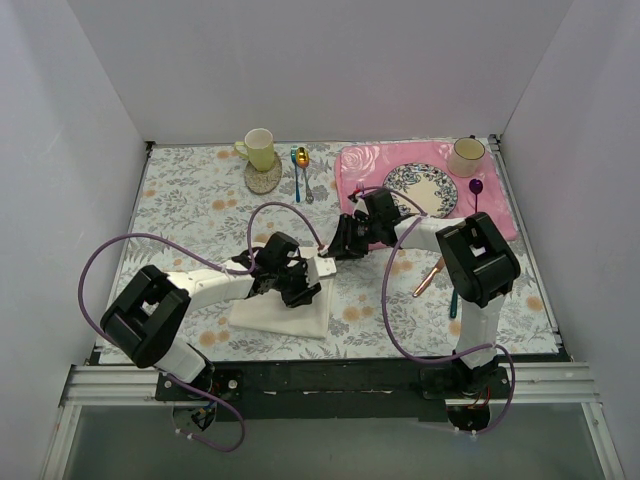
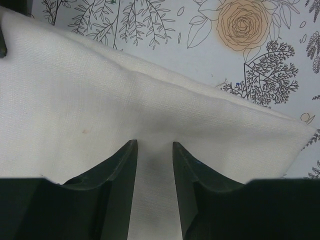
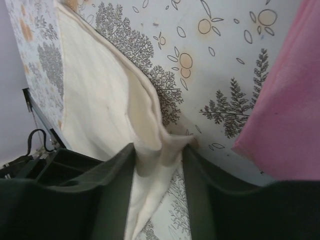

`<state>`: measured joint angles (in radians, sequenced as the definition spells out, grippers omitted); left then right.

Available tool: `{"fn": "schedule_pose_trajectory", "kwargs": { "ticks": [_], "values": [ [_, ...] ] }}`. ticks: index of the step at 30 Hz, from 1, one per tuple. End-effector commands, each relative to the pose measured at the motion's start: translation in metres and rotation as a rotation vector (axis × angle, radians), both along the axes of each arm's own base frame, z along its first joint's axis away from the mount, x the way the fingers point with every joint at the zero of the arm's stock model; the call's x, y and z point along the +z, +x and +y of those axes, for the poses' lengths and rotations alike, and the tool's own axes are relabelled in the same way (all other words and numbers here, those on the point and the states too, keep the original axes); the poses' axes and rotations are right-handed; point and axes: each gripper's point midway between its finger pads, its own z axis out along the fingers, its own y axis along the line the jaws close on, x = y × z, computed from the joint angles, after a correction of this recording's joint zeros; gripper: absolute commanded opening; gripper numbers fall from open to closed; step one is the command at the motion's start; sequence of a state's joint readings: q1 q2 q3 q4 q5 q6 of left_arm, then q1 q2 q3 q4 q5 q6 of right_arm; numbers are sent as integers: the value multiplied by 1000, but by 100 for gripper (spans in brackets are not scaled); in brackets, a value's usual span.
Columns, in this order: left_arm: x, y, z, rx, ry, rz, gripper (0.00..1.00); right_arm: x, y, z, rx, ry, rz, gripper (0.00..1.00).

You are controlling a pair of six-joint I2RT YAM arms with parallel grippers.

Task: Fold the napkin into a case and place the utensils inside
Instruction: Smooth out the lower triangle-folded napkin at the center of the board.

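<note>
Between right fingers (image 3: 112, 195), napkin (image 3: 100, 100) (bunched)

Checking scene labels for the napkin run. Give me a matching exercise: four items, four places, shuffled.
Items:
1. napkin
2. knife
3. plate
4. yellow mug

Places:
A. on the coaster
B. on the placemat
C. under the left gripper
D. on the tablecloth, right half

Pairs: 1-C, 2-D, 3-B, 4-A
</note>
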<state>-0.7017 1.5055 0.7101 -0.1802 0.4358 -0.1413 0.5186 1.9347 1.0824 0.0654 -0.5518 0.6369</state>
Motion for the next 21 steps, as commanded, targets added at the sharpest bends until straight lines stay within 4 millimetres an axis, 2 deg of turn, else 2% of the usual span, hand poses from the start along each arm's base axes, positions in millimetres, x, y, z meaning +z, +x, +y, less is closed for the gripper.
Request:
{"fn": "schedule_pose_trajectory", "kwargs": {
  "ticks": [1,4,6,9,11,12,14,15,17,18,19,20,21],
  "values": [
    [3,-2,-1,-22,-14,-25,32,17,15,1,0,-11,-111,38],
    [1,-6,0,-31,-13,-16,27,29,19,3,22,12,-185,22],
    [-2,-9,1,-38,-8,1,23,26,19,4,41,15,-202,12],
    [-3,-16,1,-72,-3,30,23,12,20,4,66,0,-209,14],
    [-2,-21,1,-92,-6,47,23,9,20,5,83,-7,-222,21],
    [-2,-21,2,-91,-4,51,24,6,18,3,92,-18,-212,30],
    [4,-18,0,-74,-7,49,36,14,18,4,116,-11,-227,38],
    [9,-17,-2,-57,-19,55,39,23,19,2,121,-7,-243,49],
    [33,-10,-9,-21,-74,41,50,36,19,4,150,8,-287,62],
    [44,-9,-12,4,-104,60,51,52,24,7,160,19,-330,72],
    [61,-8,-14,13,-148,55,53,56,23,5,177,10,-333,77],
    [69,-10,-14,21,-171,73,54,59,19,3,192,7,-321,84],
    [81,-9,-14,49,-204,98,55,72,19,3,200,16,-344,95]
  ]
}}
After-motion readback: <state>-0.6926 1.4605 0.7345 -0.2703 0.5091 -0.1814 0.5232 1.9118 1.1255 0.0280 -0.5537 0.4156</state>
